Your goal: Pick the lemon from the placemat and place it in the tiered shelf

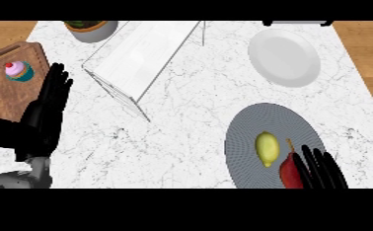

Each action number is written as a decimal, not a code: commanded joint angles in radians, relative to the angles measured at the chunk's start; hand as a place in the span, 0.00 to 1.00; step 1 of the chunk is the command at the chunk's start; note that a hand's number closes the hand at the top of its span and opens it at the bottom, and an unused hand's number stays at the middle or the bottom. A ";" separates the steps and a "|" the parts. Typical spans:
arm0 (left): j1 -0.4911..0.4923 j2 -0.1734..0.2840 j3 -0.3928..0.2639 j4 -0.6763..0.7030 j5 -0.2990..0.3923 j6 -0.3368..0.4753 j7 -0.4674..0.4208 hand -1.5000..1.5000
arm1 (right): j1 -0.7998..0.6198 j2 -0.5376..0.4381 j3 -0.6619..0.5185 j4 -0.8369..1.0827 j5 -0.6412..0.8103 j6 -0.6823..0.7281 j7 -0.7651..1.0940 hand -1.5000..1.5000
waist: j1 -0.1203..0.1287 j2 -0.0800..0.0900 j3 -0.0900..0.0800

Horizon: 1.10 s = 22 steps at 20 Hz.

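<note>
Lemon (267, 148) not yet picked, sits on placemat (251, 121) w/ right hand (320, 168) fingers straight beside it, left hand (45, 109) released; tiered shelf (138, 57) far upper-left of placemat.

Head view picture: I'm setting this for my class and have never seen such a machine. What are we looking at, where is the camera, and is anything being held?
The camera sits at a humanoid robot's head, looking steeply down at a marble counter. The black shapes are its hands. The left hand rests open near the left edge, fingers up. The right hand comes in at the lower right, fingers straight, beside a red pepper. Neither holds anything. A lemon lies on a round grey placemat with the pepper. Further back stand a clear tiered shelf, a white plate, a potted plant, and a cupcake on a wooden board.
</note>
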 commanded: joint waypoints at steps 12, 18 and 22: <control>-0.006 -0.082 0.046 0.028 -0.074 -0.062 -0.013 0.50 | -0.268 0.147 -0.062 0.305 0.113 0.032 0.126 0.00 | 0.001 -0.002 0.004; -0.016 -0.067 0.096 -0.040 -0.083 -0.095 0.091 0.50 | -0.310 0.157 -0.082 0.416 0.147 0.003 0.125 0.00 | 0.002 -0.002 0.004; 0.022 -0.165 0.051 0.028 -0.163 -0.076 -0.017 0.50 | -0.286 0.180 -0.031 0.322 0.159 0.044 0.137 0.00 | -0.002 -0.002 0.003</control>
